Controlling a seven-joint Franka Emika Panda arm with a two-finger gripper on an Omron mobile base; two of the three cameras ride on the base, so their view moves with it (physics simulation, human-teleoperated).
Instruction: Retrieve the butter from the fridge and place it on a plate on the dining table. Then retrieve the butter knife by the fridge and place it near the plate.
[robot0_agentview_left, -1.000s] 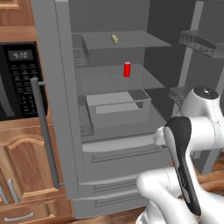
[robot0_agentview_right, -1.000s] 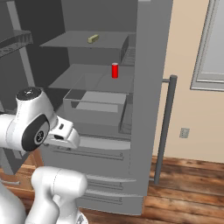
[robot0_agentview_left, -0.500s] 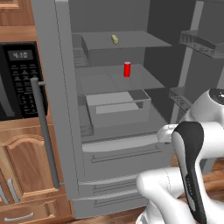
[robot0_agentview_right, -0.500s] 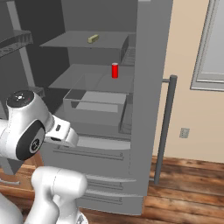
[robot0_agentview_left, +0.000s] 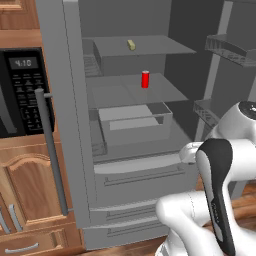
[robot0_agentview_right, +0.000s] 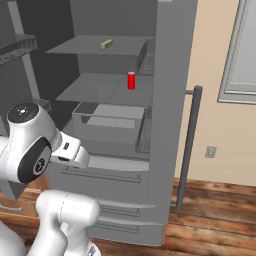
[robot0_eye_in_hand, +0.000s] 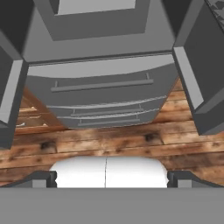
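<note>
Gripper (robot0_eye_in_hand: 106, 181) spread wide, nothing between the finger tips, which sit far apart at the bottom corners of the hand view. Hand pointed down at the fridge's lower drawers (robot0_eye_in_hand: 103, 94) and the wood floor (robot0_eye_in_hand: 109, 146) in front of them, so it hangs low and outside the cabinet.

Fridge (robot0_agentview_left: 67, 125) doors swung open. Butter (robot0_agentview_left: 131, 45) lies on the top shelf (robot0_agentview_left: 150, 47), about midway between that shelf's front and back edges, slightly left of centre in the left base view; it reads as a small pale yellow block (robot0_agentview_right: 106, 44) from the right side too. Red container (robot0_agentview_left: 145, 79) stands upright on the shelf below, near that shelf's middle, well apart from the butter. Clear bin (robot0_agentview_left: 134, 122) under that. Microwave (robot0_agentview_left: 22, 90) on the left, beside the open left door.

Judged stage: reach into the fridge not yet begun; butter untouched.

Risks from here:
- Arm must rise from low to the top shelf; forearm or elbow could clip the shelf's front edge or an open door on the way in.
- Butter is small and sits mid-shelf; a shallow approach may push it toward the back wall rather than bracket it.
- Red container sits below the reach path; a dropped wrist could tip it.
- Soft block may slip from a grip set near its end.
</note>
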